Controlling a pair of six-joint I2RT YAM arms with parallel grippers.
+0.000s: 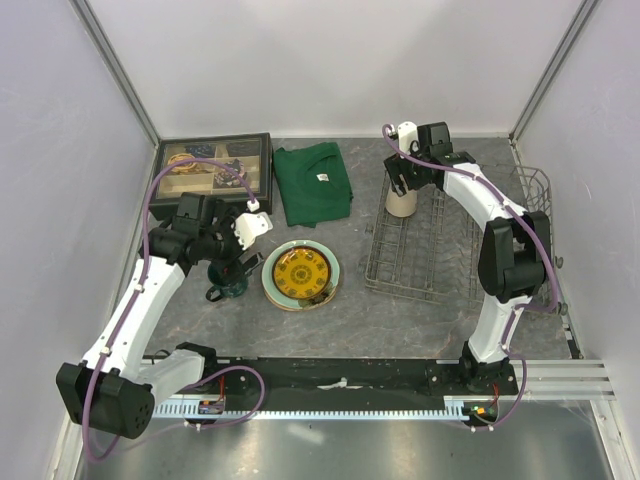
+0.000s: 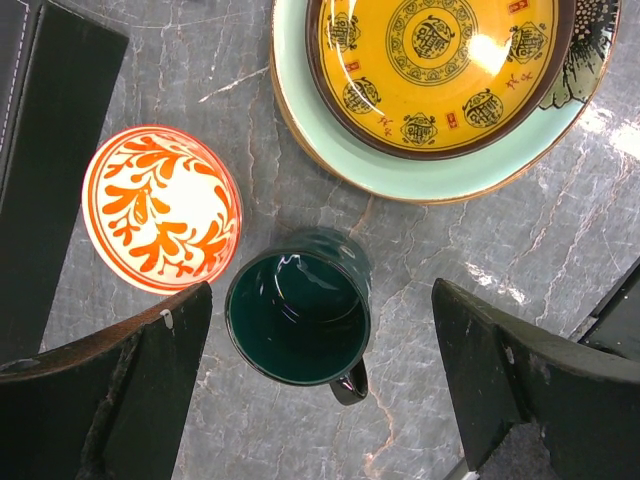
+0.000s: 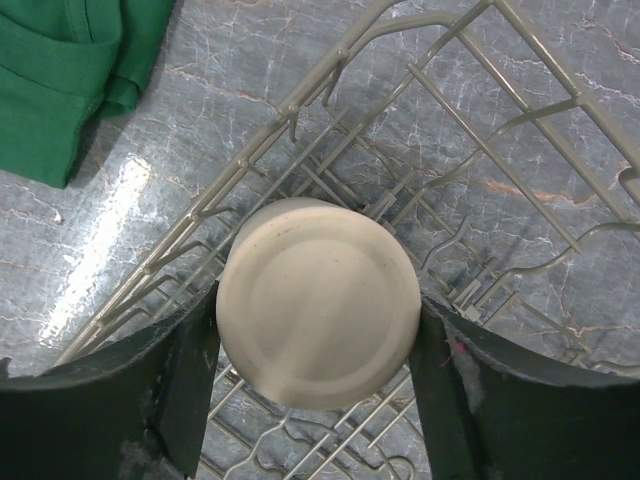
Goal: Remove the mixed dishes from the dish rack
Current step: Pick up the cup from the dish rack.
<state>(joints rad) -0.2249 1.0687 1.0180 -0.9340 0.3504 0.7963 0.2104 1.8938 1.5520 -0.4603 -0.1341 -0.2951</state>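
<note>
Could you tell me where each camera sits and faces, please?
Top external: above, behind the bases, looking down on the table; left arm and right arm show.
Left wrist: on that wrist, facing down at the dark green mug and red-and-white bowl; open fingers show.
Right wrist: on that wrist, facing down at the beige tumbler in the dish rack; fingers flank it.
Shared: the top view also shows mug and tumbler.
</note>
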